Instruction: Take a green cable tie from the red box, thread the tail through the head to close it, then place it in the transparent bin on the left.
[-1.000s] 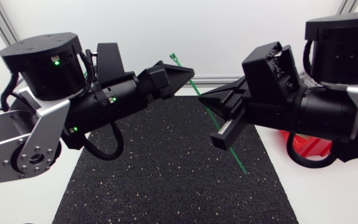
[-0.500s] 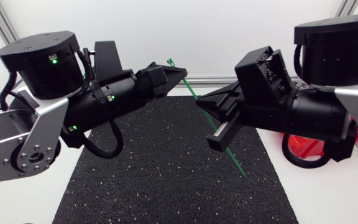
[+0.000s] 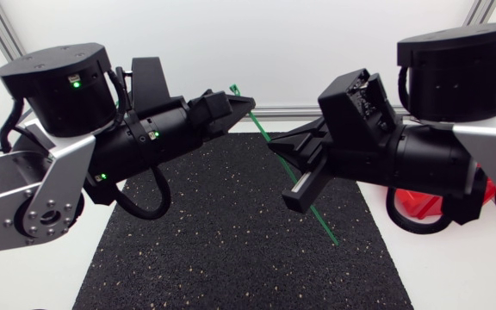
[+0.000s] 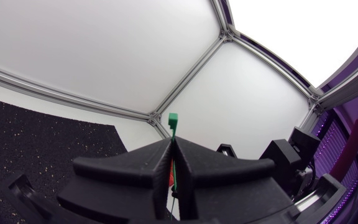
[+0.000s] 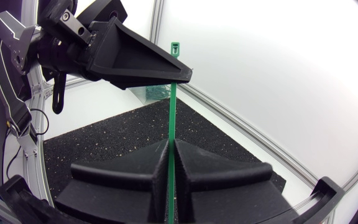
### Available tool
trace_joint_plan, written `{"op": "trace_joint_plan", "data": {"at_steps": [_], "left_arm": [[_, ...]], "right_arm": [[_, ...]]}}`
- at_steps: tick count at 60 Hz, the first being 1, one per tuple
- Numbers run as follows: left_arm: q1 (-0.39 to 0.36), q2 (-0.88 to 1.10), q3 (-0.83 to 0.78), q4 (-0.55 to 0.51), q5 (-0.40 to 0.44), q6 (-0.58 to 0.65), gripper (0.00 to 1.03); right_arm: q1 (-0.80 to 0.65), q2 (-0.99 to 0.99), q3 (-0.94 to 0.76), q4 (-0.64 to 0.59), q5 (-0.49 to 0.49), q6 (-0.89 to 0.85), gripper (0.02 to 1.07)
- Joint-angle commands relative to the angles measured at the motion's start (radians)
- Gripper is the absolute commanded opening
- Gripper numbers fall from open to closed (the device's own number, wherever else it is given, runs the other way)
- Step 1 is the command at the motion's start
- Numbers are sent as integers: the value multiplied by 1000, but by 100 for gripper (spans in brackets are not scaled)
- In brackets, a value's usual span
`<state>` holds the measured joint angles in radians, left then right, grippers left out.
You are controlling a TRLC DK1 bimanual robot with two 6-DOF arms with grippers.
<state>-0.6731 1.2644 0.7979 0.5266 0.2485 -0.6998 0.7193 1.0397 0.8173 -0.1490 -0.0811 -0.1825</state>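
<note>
**Two grippers sharing one tie above the mat**

We are holding the green cable tie (image 3: pixel 263 132) in the air with both arms. Our left gripper (image 3: pixel 246 103) is pinching it just below the head, fingers pressed together, so only the square head is sticking out past the fingertips. Our right gripper (image 3: pixel 275 146) is clamping the strap further down, its fingers pressing on it from both sides. The tail is hanging free beneath this gripper. A short bare stretch of strap is running between the two sets of fingertips, which are sitting near each other without touching, so room between them is tight.

The right arm is covering most of the red box (image 3: pixel 422 205), and only a red sliver is showing behind the right gripper. In the right wrist view the transparent bin (image 5: pixel 149 93) is peeking out under the left gripper's fingers, with something green inside that is too small to make out.

Below both grippers, the black speckled mat (image 3: pixel 231 241) is lying on the white table (image 3: pixel 455 275), well apart from the fingers.
</note>
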Motion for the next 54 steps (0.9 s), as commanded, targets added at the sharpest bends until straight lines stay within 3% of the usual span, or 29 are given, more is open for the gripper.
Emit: {"op": "trace_joint_plan", "data": {"at_steps": [1,15,24,29,40,46,54], "left_arm": [[15,9,43,-5,0,-15,4],[49,-14,44,-73,67,16,4],[84,-43,35,-122,167,42,4],[93,-53,24,-146,210,71,4],[113,-68,11,-234,353,143,4],[118,-77,-12,-229,391,178,4],[139,-89,-28,-223,465,186,4]], "right_arm": [[9,11,-4,8,-2,12,8],[-14,-10,-10,-20,-28,-15,32],[-31,-29,-10,-55,-82,-41,54],[-31,-32,-6,-75,-108,-64,62],[-64,-33,0,-106,-206,-98,63],[-92,-24,6,-147,-258,-124,63],[-135,5,17,-235,-411,-156,67]]}}
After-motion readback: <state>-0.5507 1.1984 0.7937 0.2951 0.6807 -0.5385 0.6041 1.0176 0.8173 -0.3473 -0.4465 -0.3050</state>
